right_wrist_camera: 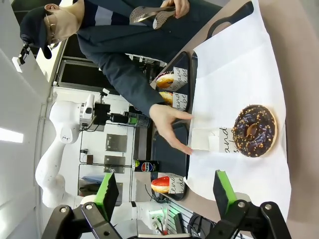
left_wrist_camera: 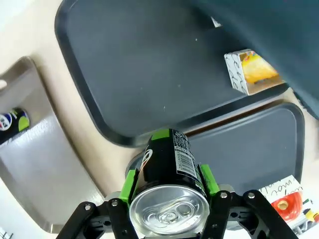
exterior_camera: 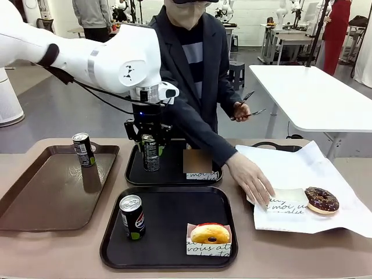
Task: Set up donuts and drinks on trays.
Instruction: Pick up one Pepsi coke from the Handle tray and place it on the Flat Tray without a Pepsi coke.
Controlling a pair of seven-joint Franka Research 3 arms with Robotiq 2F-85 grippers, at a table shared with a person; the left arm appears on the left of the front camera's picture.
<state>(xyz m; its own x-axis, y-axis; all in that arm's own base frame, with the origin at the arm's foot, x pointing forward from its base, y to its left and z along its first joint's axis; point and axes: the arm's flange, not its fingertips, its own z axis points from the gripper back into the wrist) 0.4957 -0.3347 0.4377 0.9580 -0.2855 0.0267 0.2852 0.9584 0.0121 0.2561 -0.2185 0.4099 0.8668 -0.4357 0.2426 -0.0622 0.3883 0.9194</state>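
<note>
Smooth black plastic with a dull sheen in the near tray (exterior_camera: 174, 215) and far tray (exterior_camera: 171, 168). Brown plastic of the long tray (exterior_camera: 40, 197), glossier, mirror-like. Bright bare metal atop the held can (left_wrist_camera: 172, 164), glossy print on its side. Creased matt white paper sheet (exterior_camera: 314, 168). Shiny dark icing on the chocolate donut (exterior_camera: 321, 199). Matt beige counter (exterior_camera: 58, 253).

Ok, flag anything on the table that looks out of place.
Two things stand out. A chocolate donut lies bare on the white paper, beside a flat sleeve rather than in one. One can stands on the brown tray, not a black one. Nothing looks spilled or tipped.
</note>
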